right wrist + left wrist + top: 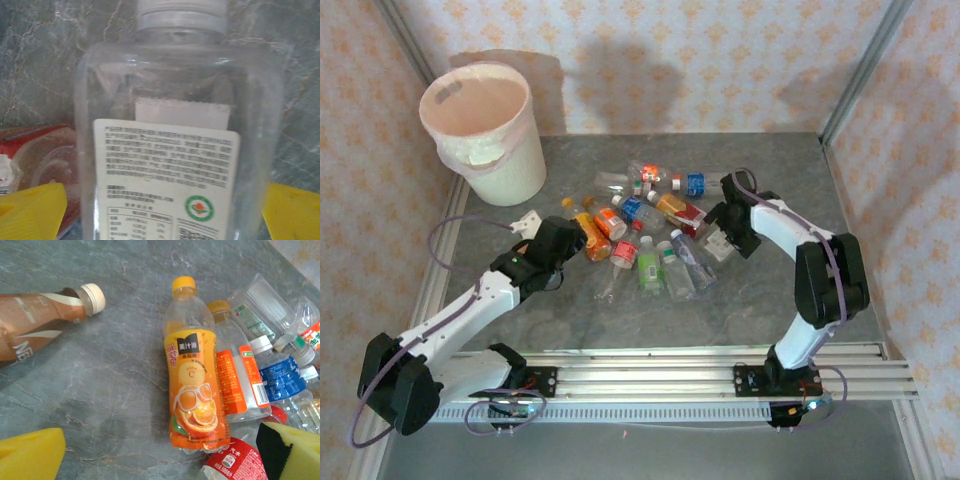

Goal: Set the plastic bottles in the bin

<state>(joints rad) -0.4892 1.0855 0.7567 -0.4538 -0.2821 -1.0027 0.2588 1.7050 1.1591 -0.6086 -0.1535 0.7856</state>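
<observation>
1. Two end effectors were spread, neither pinching: the left end effector (160, 442) straddled the base of an orange-labelled bottle (195, 390), the right end effector (165, 210) a clear bottle (175, 125).
2. Its long axis ran straight ahead of the left end effector, cap farthest.
3. Remaining plastic bottles (650, 230) lay on the desk (770, 290), right of the bin (510, 175); the left arm was nearer the bin.

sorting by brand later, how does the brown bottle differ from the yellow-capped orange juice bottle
The brown bottle has a brown and white wrap; the orange juice bottle has an orange one, with a cartoon orange in sunglasses. The brown bottle's cap is cream, the orange juice bottle's yellow. The brown bottle lies alone; the orange juice bottle lies against other bottles. Both lie capped on the grey table.
</observation>
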